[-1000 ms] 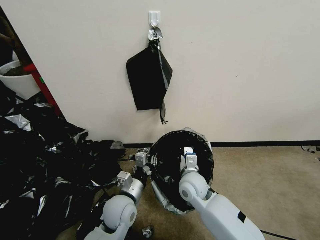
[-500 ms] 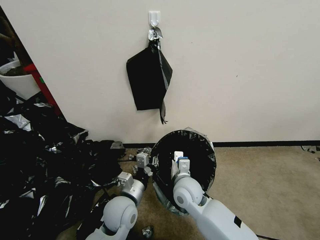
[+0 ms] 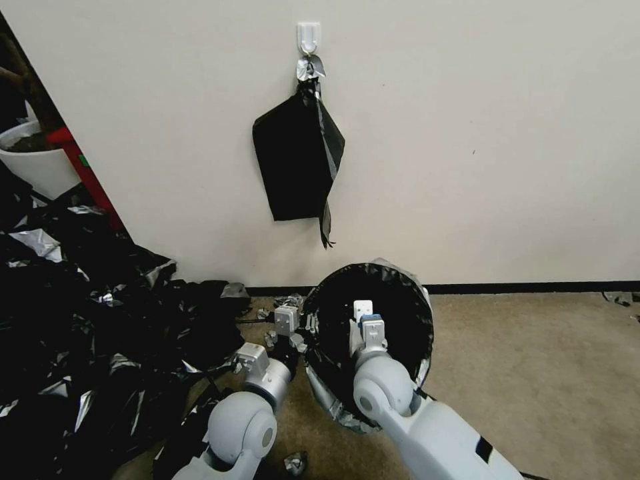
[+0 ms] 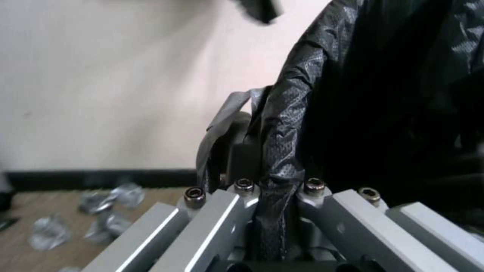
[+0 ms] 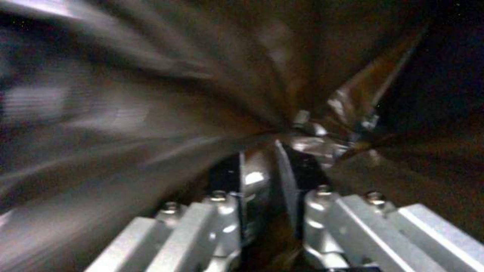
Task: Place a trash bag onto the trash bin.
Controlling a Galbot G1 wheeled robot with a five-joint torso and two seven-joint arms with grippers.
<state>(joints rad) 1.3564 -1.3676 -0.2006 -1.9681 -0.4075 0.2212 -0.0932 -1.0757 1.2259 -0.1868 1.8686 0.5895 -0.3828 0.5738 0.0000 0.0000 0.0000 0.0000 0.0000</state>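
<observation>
The trash bag [image 3: 400, 313], glossy black film with a silvery outside, is spread into a round mouth on the floor by the wall and tipped toward me. The trash bin is hidden under the film. My left gripper [image 3: 301, 325] sits at the mouth's left rim, shut on a fold of the bag's edge [image 4: 282, 151]. That film runs down between its fingers [image 4: 242, 155]. My right gripper [image 3: 365, 315] reaches deep inside the bag. In the right wrist view its fingers [image 5: 285, 173] stand close together against crumpled film [image 5: 323, 143].
A flat black bundle [image 3: 297, 163] hangs from a wall hook [image 3: 308, 37] above the bag. A large heap of black film [image 3: 87, 327] covers the floor on the left, with a white tub [image 3: 37, 160] behind it. Open carpet [image 3: 533, 373] lies to the right.
My right gripper has shifted a little to the left inside the bag, and the bag's mouth has kept about the same size and shape. The left gripper holds the same place.
</observation>
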